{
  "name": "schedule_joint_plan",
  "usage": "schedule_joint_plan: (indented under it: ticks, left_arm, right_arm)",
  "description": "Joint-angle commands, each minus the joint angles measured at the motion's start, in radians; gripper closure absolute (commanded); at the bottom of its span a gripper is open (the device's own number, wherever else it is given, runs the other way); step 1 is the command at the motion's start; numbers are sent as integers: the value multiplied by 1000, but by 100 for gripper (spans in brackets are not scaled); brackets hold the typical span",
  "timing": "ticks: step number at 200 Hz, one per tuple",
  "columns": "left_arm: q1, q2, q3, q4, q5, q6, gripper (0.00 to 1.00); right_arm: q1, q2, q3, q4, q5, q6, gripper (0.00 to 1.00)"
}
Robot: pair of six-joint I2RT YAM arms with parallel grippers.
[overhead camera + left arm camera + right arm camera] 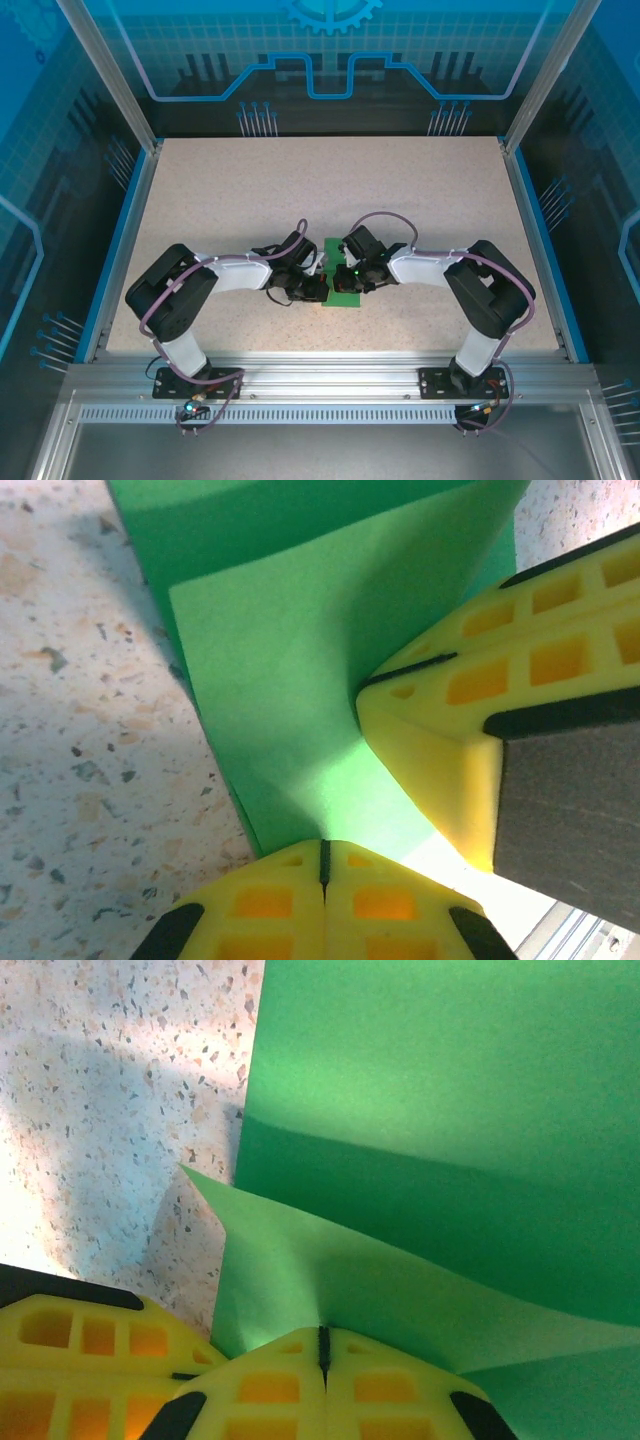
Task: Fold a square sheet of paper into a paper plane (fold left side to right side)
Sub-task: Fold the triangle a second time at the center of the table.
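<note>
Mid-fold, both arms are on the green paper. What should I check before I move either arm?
1. Left gripper pinching the green paper: ok, fingers shut on its edge.
2. Right gripper pinching the green paper: ok, fingers shut on it.
3. Flap up off the table: ok, the right wrist view shows a lifted flap casting a shadow.
4. Grippers not touching each other: cannot tell; they sit very close together.
5. Paper edges lined up for the crease: cannot tell; the arms cover most of the sheet in the top view.
</note>
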Motion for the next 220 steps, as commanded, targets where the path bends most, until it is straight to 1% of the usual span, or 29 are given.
schedule_joint_plan:
  ticks: [1,59,220]
  left_arm:
    - [6,31,-1,-70,-26,8,100]
    - [6,43,5,-71,-23,7,100]
    - [7,38,2,-73,-20,11,100]
  right_arm:
    - [-24,-5,-3,-66,59,-30,100]
    - [-78,-32,-11,-69,47,-54,100]
    - [-267,-18,-2,-113,0,-150,100]
